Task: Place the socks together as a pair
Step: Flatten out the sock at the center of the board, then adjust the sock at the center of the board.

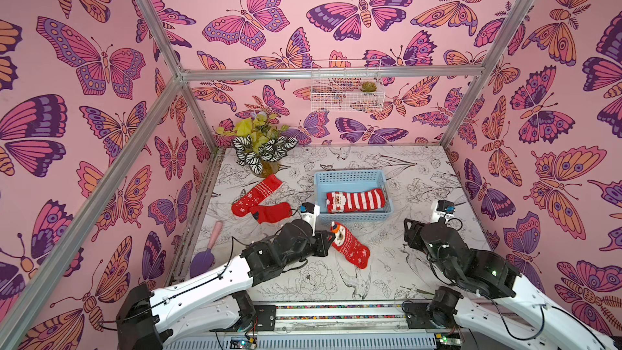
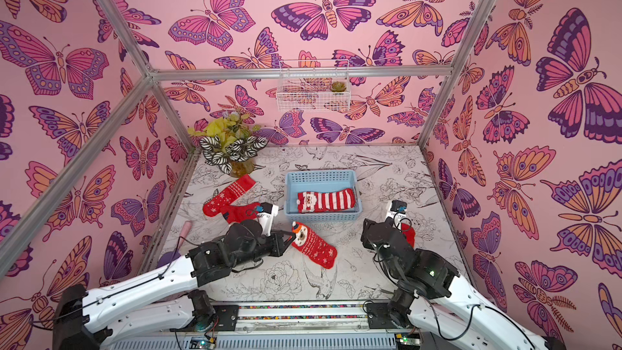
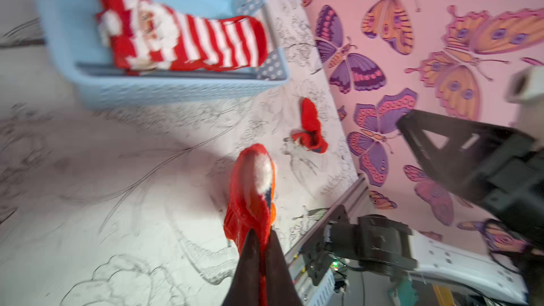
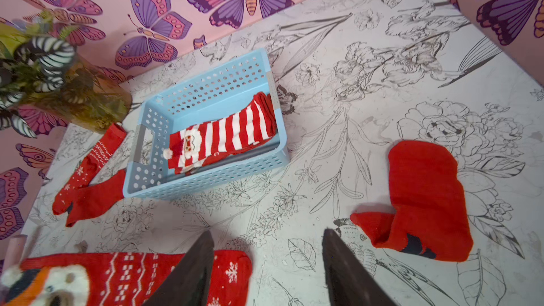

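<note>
Red socks around a basket, with the right gripper (image 4: 268, 234) above the table (image 4: 368, 83) — fingers spread, bare table between them.

A blue basket (image 4: 206, 189) holds a striped Santa sock (image 4: 226, 136). Beside it, toward the vase of leaves (image 4: 88, 107) in the table's corner, a patterned sock (image 4: 88, 163) and a plain sock (image 4: 94, 198) overlap at one end. A crumpled red sock (image 4: 424, 195) with a dark mark lies well apart from the basket — a snowflake sock (image 4: 132, 275) with a furry face shows behind one finger.

A striped sock (image 1: 356, 201) lay in the basket (image 1: 350, 173), and a faced sock (image 1: 351, 247) hung from the left gripper above mid-worktop. A snowflake sock (image 1: 255, 195) and a plain sock (image 1: 272, 213) touched near the left edge, with a folded sock (image 4: 426, 189) near the right.
</note>
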Controlling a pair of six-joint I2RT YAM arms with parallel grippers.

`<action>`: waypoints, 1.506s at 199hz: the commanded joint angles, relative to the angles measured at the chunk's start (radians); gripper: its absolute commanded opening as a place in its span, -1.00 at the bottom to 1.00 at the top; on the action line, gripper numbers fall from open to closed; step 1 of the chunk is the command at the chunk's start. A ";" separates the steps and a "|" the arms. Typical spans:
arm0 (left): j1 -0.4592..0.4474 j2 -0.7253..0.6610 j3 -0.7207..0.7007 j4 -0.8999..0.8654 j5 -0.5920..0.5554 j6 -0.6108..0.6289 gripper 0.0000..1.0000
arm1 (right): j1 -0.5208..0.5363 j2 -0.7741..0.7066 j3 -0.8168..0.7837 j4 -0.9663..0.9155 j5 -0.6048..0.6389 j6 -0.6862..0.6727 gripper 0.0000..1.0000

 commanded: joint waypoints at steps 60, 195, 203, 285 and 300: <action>0.061 -0.215 -0.076 -0.266 -0.285 0.148 0.87 | -0.001 0.200 -0.108 0.166 -0.218 0.065 0.00; 0.190 -0.051 -0.087 -0.171 -0.110 0.249 0.98 | 0.142 0.663 -0.219 0.517 -0.426 0.248 -0.15; 0.202 -0.049 -0.092 -0.170 -0.099 0.241 0.98 | 0.142 0.670 -0.224 0.514 -0.423 0.253 -0.17; 0.283 -0.019 -0.070 -0.214 -0.092 0.230 0.99 | 0.142 0.707 -0.189 0.458 -0.370 0.241 -1.00; 0.302 -0.013 -0.057 -0.236 -0.098 0.230 0.98 | 0.142 0.703 -0.167 0.419 -0.335 0.226 -1.00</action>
